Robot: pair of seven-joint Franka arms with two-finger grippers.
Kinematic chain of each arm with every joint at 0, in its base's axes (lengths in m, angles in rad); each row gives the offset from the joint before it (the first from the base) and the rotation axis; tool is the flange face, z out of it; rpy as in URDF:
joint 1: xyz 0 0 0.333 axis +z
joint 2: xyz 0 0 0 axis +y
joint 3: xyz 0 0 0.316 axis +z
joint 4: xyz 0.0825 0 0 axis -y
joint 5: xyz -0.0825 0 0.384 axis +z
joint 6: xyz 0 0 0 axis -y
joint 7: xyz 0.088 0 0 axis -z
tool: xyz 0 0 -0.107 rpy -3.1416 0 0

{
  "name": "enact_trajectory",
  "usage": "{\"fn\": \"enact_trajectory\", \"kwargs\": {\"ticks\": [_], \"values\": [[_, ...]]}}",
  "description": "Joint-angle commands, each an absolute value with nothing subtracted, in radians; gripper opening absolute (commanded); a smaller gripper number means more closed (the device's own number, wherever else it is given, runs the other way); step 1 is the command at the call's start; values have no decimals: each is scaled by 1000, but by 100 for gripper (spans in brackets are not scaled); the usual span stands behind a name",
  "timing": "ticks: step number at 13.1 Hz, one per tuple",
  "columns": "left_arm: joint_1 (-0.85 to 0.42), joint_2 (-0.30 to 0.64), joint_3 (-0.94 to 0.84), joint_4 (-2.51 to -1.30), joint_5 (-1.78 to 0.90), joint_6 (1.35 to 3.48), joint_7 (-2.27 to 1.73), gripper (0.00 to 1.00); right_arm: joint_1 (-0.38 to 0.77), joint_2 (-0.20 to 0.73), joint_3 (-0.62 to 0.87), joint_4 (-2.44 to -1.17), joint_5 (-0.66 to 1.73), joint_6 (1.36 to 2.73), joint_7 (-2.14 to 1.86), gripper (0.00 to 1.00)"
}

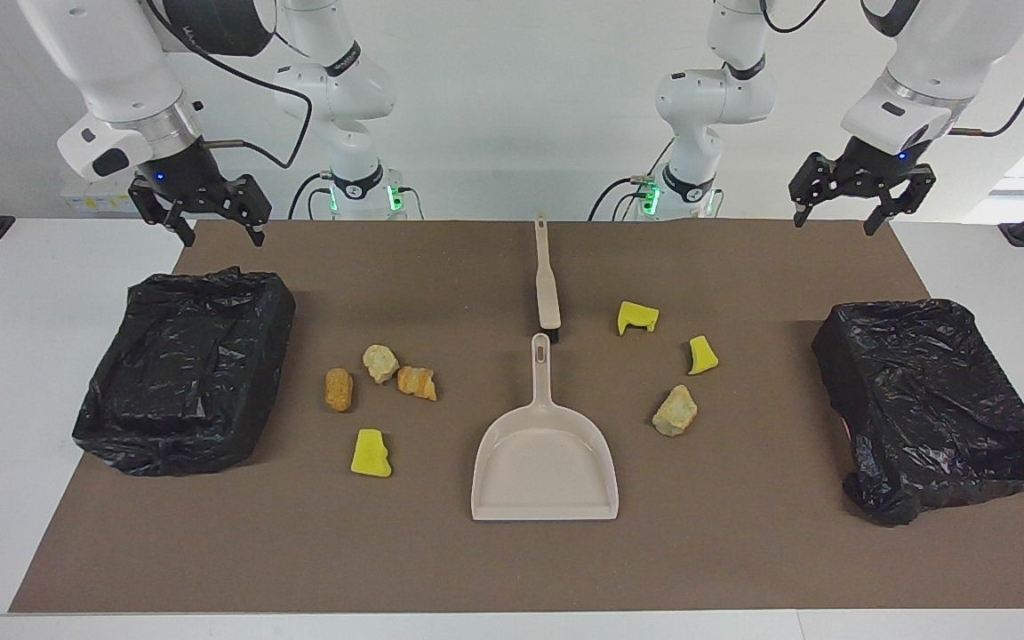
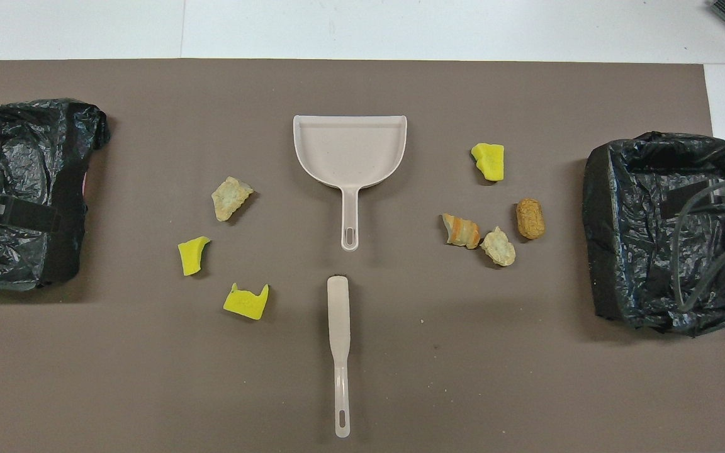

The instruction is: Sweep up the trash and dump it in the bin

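Landmark: the beige dustpan (image 1: pixel 545 462) lies mid-mat, mouth away from the robots, handle toward them.
Right gripper (image 1: pixel 213 225): hangs in the air over the mat edge at the right arm's end, fingers apart, holding nothing.
Right-end bin (image 1: pixel 188 369): black-bagged, at the right arm's end of the table, well apart from the dustpan, its outer side overhanging the brown mat (image 1: pixel 512 551).
Trash, right-arm side: a tan lump (image 1: pixel 340 389), a pale beige lump (image 1: pixel 380 363) and an orange-brown piece (image 1: pixel 417 382) cluster between that bin and the dustpan; a yellow chunk (image 1: pixel 372 453) lies alone, farther from the robots.
Brush (image 1: pixel 548 277): in line with the dustpan handle, nearer the robots, a small gap between them.
Trash, left-arm side: two yellow chunks (image 1: pixel 637 316) (image 1: pixel 701 355) and a beige lump (image 1: pixel 676 412) sit near the dustpan, spaced apart.
Open room: bare mat runs along the edge farthest from the robots.
Left-end bin (image 1: pixel 930 404): black-bagged, at the left arm's end, crossing the mat edge.
Left gripper (image 1: pixel 836 212): raised above the bin there, fingers spread, empty.
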State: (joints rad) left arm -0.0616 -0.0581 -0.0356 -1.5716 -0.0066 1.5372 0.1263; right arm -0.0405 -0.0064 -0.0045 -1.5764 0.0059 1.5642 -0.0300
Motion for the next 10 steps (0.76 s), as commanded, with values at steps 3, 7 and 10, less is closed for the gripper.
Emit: {"fn": "enact_trajectory", "kwargs": {"ticks": [3, 7, 10], "values": [[-61, -55, -38, -1559, -11, 1526, 132, 100, -43, -6, -2, -1575, 5, 1568, -9, 100], [-52, -57, -37, -1560, -11, 1526, 132, 100, -43, -6, -2, -1575, 3, 1568, -9, 100], [-52, -57, -37, -1560, -11, 1525, 132, 100, -43, -6, -2, -1575, 3, 1568, -9, 100]]}}
